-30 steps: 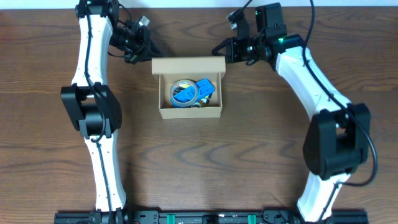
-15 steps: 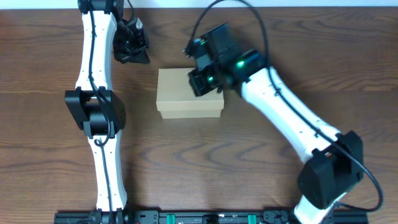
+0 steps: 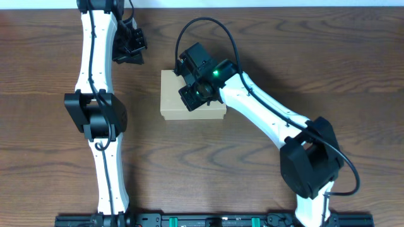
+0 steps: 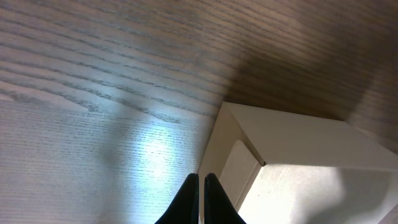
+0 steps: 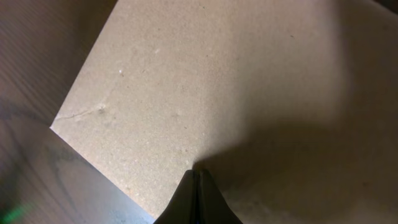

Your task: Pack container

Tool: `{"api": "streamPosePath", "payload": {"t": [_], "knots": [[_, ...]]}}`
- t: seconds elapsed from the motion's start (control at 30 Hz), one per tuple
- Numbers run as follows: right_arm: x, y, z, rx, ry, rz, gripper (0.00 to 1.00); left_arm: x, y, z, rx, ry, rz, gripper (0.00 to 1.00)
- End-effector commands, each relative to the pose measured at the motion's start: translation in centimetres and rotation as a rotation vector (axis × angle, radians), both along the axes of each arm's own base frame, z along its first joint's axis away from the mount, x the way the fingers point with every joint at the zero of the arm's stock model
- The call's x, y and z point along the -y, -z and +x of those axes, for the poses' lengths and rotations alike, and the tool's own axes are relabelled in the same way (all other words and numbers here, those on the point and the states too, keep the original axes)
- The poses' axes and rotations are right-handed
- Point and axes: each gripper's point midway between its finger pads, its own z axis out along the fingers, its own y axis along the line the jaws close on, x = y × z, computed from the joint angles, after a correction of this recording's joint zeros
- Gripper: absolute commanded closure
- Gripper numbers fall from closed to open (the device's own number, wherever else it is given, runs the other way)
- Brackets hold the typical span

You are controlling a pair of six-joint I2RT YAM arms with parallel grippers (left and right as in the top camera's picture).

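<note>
The container (image 3: 173, 101) is a tan cardboard box in the middle of the table, its flap lid down over the top, so its contents are hidden. My right gripper (image 3: 192, 94) is shut and rests on the lid; in the right wrist view its closed fingertips (image 5: 197, 177) touch the lid (image 5: 205, 81). My left gripper (image 3: 136, 58) is shut and empty, up and left of the box, apart from it. In the left wrist view its tips (image 4: 200, 180) point at the box's corner (image 4: 292, 143).
The brown wooden table (image 3: 57, 145) surrounds the box. The left arm's links (image 3: 95, 107) run down the left side. The right arm (image 3: 278, 120) crosses from the lower right to the box. A black rail (image 3: 202, 221) lines the front edge.
The box was open with a grey tape roll and a blue thing showing; the lid is now down. My right gripper swung from the box's back right corner over the box and onto the lid. The left gripper drew back slightly.
</note>
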Motion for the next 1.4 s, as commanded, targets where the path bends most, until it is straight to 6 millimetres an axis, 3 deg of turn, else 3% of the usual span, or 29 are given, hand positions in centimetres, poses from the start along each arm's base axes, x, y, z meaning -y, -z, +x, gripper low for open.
{"api": "streamPosePath", "payload": {"t": [0.0,0.23,0.43,0.47,0.5,0.53,0.57,0.6,0.63,0.67,0.8,0.97,1.17,1.27,1.37], "knots": [[0.5,3.0,-0.1,-0.036,0.017,-0.069,0.99,-0.4,-2.0,-1.7,-0.023,-0.006,0.02,0.95],[0.4,1.5,0.1,-0.008,0.017,-0.045,0.99,-0.4,-2.0,-1.7,-0.021,-0.006,0.02,0.95],[0.3,-3.2,0.3,0.076,0.018,0.023,0.98,-0.5,-2.6,-1.7,-0.007,-0.008,0.016,0.93],[0.3,-4.2,0.4,0.095,0.018,0.038,0.86,-0.5,-2.9,-1.7,0.0,-0.009,0.016,0.9],[0.3,-5.3,0.3,0.115,0.019,0.054,0.69,-0.5,-3.3,-1.8,0.009,-0.009,0.016,0.84],[0.4,-6.0,0.3,0.127,0.019,0.063,0.44,-0.5,-3.6,-1.8,0.016,-0.009,0.016,0.77],[0.4,-6.9,0.3,0.142,0.021,0.076,0.17,-0.5,-4.1,-1.9,0.027,-0.009,0.016,0.6],[0.6,-7.7,0.2,0.156,0.022,0.088,0.01,-0.5,-4.5,-1.9,0.038,-0.01,0.016,0.41],[0.7,-8.7,0.3,0.176,0.025,0.103,0.01,-0.5,-5.2,-2.0,0.053,-0.01,0.016,0.15],[0.9,-9.5,0.3,0.19,0.028,0.113,0.01,-0.5,-5.7,-2.1,0.066,-0.01,0.016,0.04],[1.9,-12.1,0.1,0.215,0.071,0.153,0.01,-0.5,-8.2,-2.6,0.122,-0.017,0.012,0.04],[4.5,-15.5,-0.3,0.304,0.021,0.146,0.01,1.2,-12.1,-3.7,0.22,0.052,-0.087,0.04],[10.4,-17.5,-3.3,0.331,0.013,0.087,0.01,1.1,-17.0,-5.8,0.369,0.142,-0.02,0.04],[13.3,-18.4,-5.3,0.386,0.043,0.102,0.01,1.8,-19.9,-7.6,0.448,0.182,-0.01,0.04],[15.7,-19.2,-7.4,0.449,0.08,0.129,0.01,1.8,-21.3,-9.7,0.474,0.195,0.03,0.04]]}}
